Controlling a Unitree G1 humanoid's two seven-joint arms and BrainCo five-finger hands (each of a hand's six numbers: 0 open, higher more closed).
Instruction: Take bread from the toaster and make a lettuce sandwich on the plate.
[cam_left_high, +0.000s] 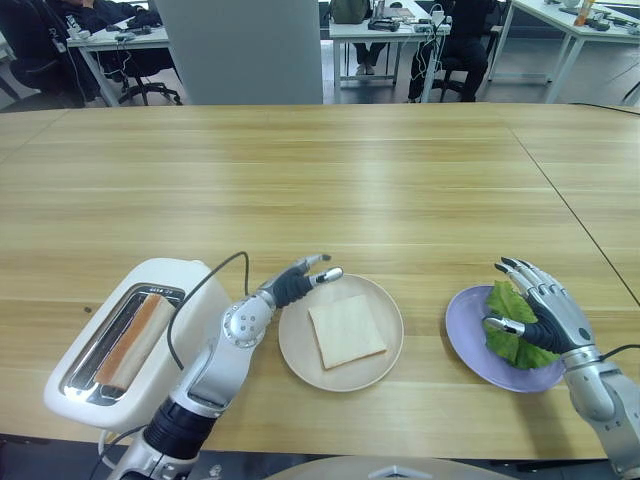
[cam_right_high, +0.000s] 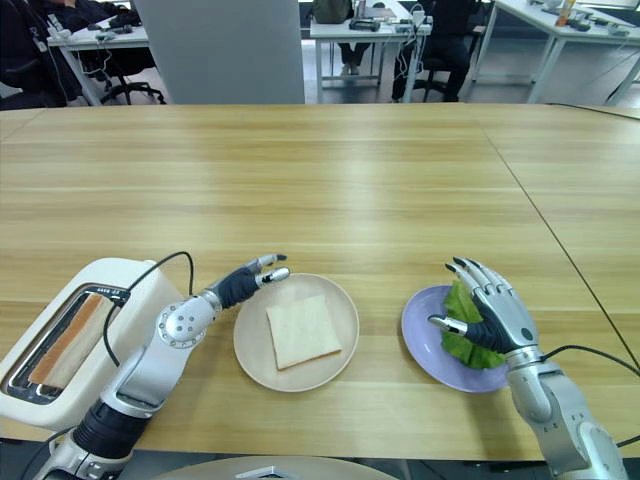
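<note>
A white toaster (cam_left_high: 120, 340) sits at the near left with one slice of bread (cam_left_high: 136, 340) in its slot. A second slice (cam_left_high: 346, 330) lies flat on the beige plate (cam_left_high: 300, 355) in the middle. My left hand (cam_left_high: 298, 283) hovers at the plate's upper left rim, fingers stretched out, holding nothing. Green lettuce (cam_left_high: 505, 320) rests on a purple plate (cam_left_high: 462, 335) at the right. My right hand (cam_left_high: 545, 308) is over the lettuce with fingers spread above it and thumb at the leaf's left side, not closed on it.
A black cable (cam_left_high: 200, 290) loops from my left arm over the toaster's right side. The wide wooden table (cam_left_high: 320, 180) stretches far ahead. Office desks and chairs stand beyond the table's far edge.
</note>
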